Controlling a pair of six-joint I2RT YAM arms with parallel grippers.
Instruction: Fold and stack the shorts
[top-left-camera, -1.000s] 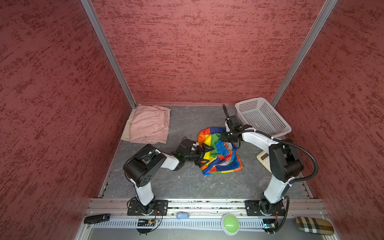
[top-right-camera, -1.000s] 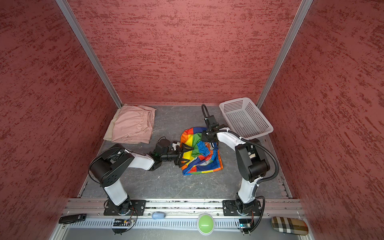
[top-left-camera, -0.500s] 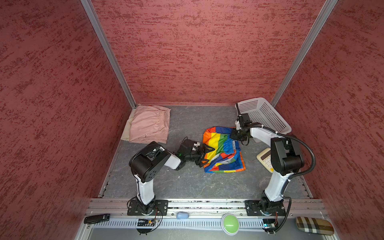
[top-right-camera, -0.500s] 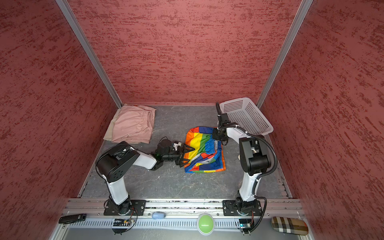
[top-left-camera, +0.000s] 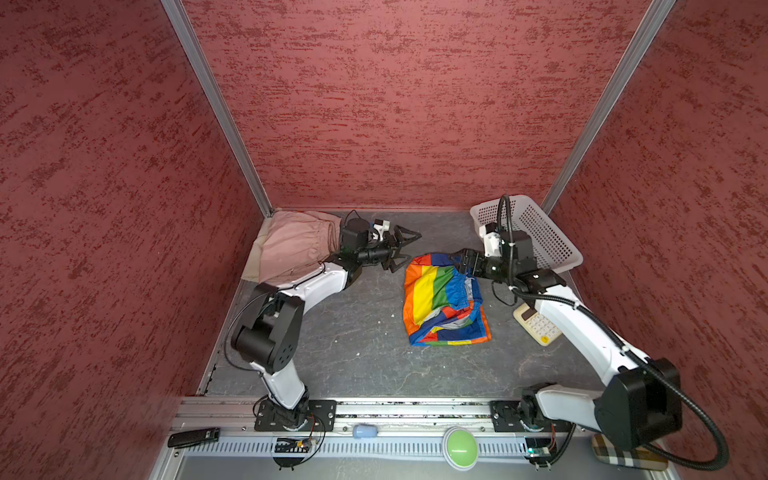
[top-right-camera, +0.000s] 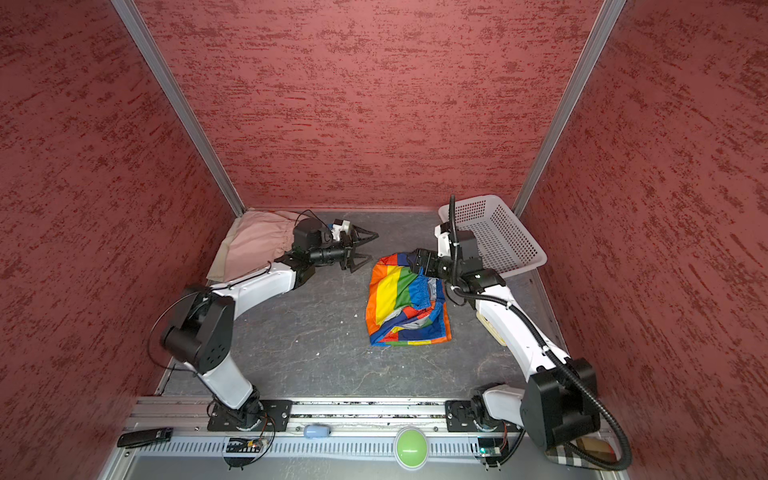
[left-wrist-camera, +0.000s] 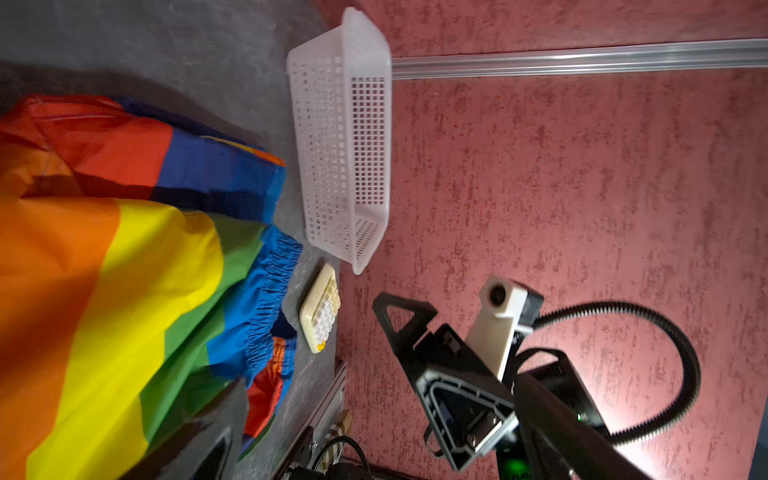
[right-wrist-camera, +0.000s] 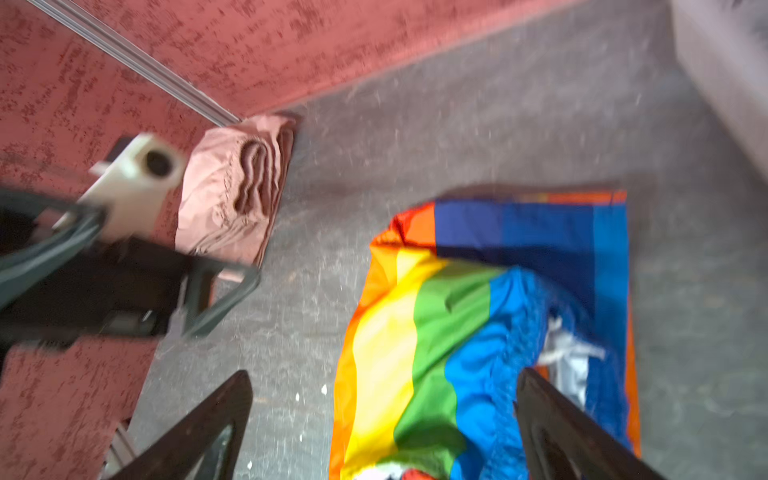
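Note:
The rainbow-striped shorts (top-left-camera: 440, 299) (top-right-camera: 399, 299) lie loosely folded mid-table, with the blue gathered waistband (left-wrist-camera: 266, 299) turned toward the basket. The dusty pink shorts (top-left-camera: 291, 245) (right-wrist-camera: 237, 195) lie folded in the far left corner on top of the beige shorts (top-left-camera: 252, 270). My left gripper (top-left-camera: 414, 249) (top-right-camera: 373, 248) hangs open and empty between the pink pile and the rainbow shorts. My right gripper (top-left-camera: 460, 262) (right-wrist-camera: 384, 424) is open at the rainbow shorts' far right corner. Its jaws stand wide over the cloth and grip nothing.
A white perforated basket (top-left-camera: 536, 237) (left-wrist-camera: 345, 145) stands at the far right against the wall. A cream calculator (top-left-camera: 538, 326) (left-wrist-camera: 320, 311) lies beside my right arm. A green button (top-left-camera: 459, 442) and a black handset (top-left-camera: 193, 436) sit on the front rail.
My right gripper has opened and let go of the rainbow shorts, which now lie spread flatter and further right. My left gripper has pulled away from their left edge toward the back.

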